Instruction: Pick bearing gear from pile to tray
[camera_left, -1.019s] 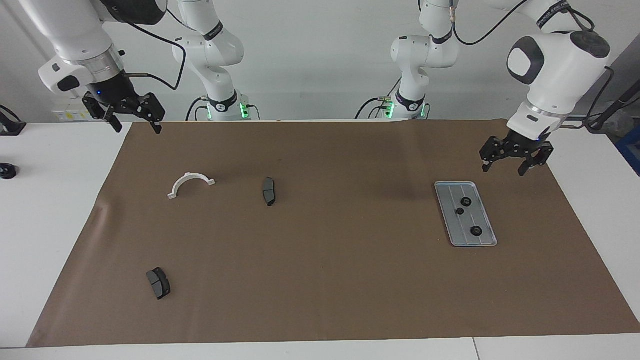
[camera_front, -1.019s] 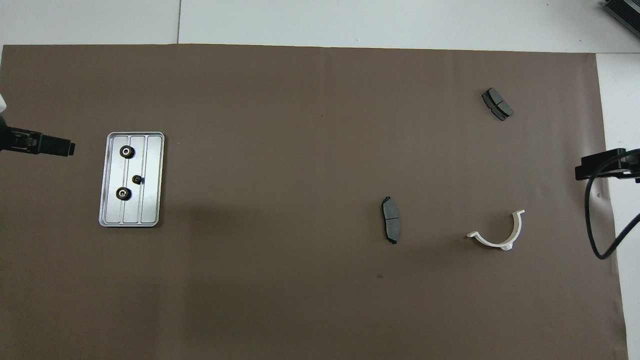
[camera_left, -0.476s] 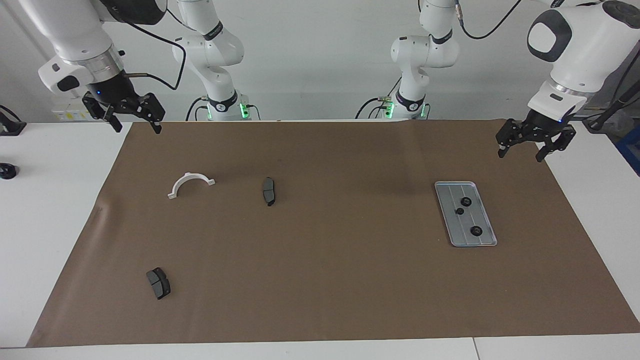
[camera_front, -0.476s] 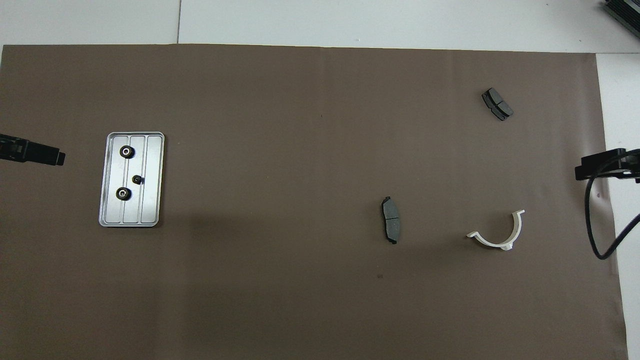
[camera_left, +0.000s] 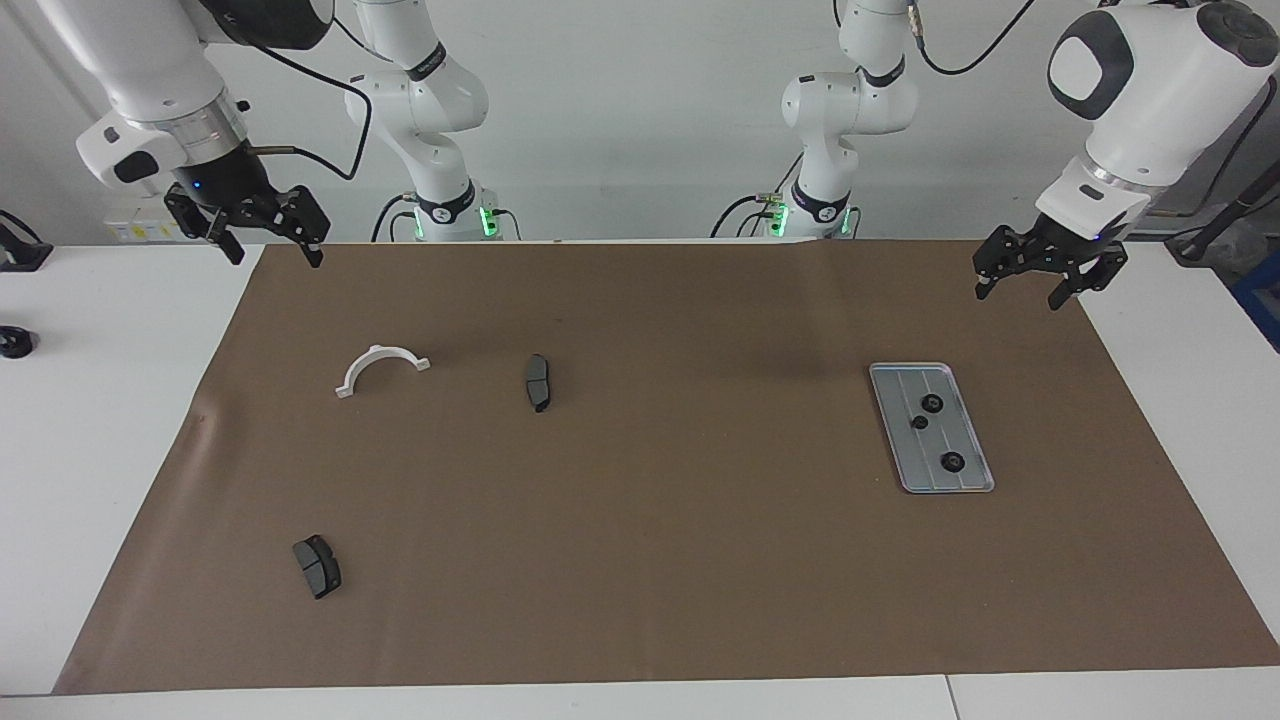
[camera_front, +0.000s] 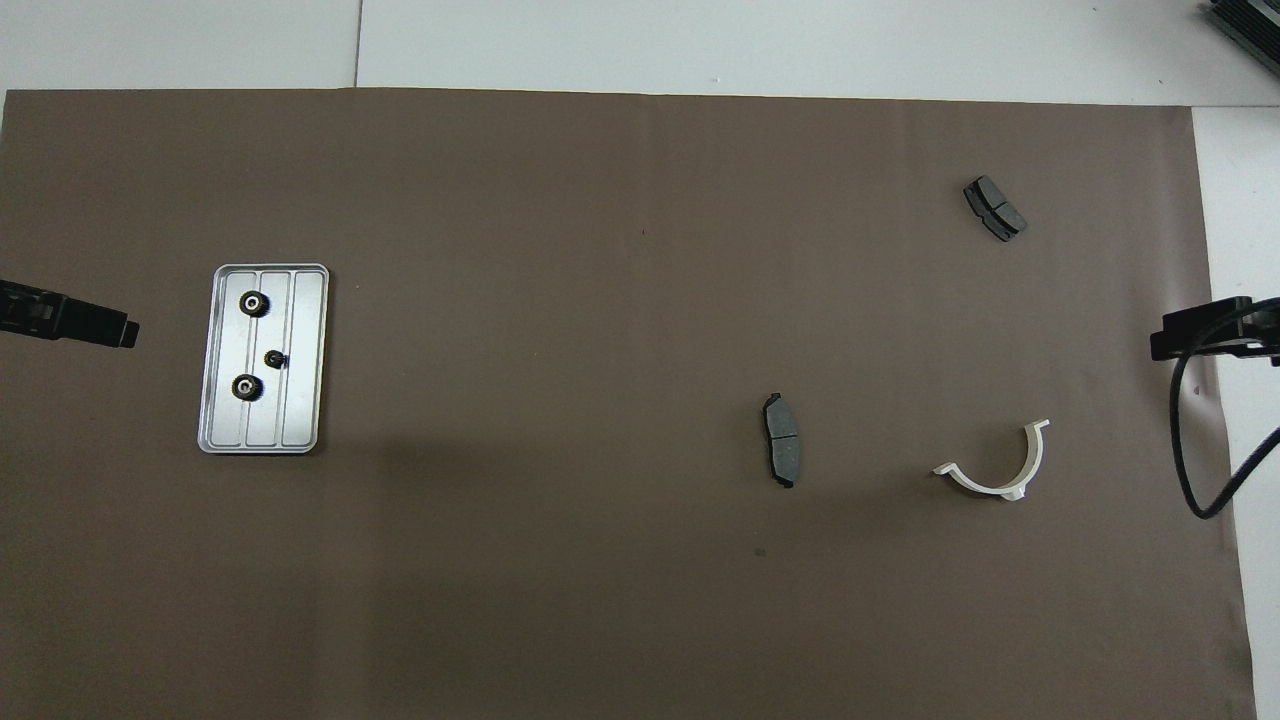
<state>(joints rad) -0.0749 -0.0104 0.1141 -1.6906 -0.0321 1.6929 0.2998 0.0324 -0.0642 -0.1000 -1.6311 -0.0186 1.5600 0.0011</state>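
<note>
The silver tray (camera_left: 962, 484) (camera_front: 300, 400) lies on the brown mat toward the left arm's end. In it rest three black bearing gears (camera_left: 932, 403) (camera_left: 920, 423) (camera_left: 953, 461), also seen from above (camera_front: 253, 302) (camera_front: 274, 359) (camera_front: 245, 386). The loose parts toward the right arm's end are a white half-ring bracket (camera_left: 380, 351) (camera_front: 985, 486) and two dark pads (camera_left: 538, 382) (camera_left: 317, 566). My left gripper (camera_left: 1020, 295) hangs open and empty over the mat strip beside the tray. My right gripper (camera_left: 277, 258) waits open and empty over the mat's edge at its own end.
The brown mat (camera_left: 650, 520) covers most of the white table (camera_left: 90, 450). From above, one pad (camera_front: 782, 440) lies beside the bracket and the other (camera_front: 995, 208) farther from the robots. A small black object (camera_left: 14, 342) sits on the bare table at the right arm's end.
My left gripper has risen and drawn away from the tray, staying open and empty. The right arm, the tray and the loose parts have not moved.
</note>
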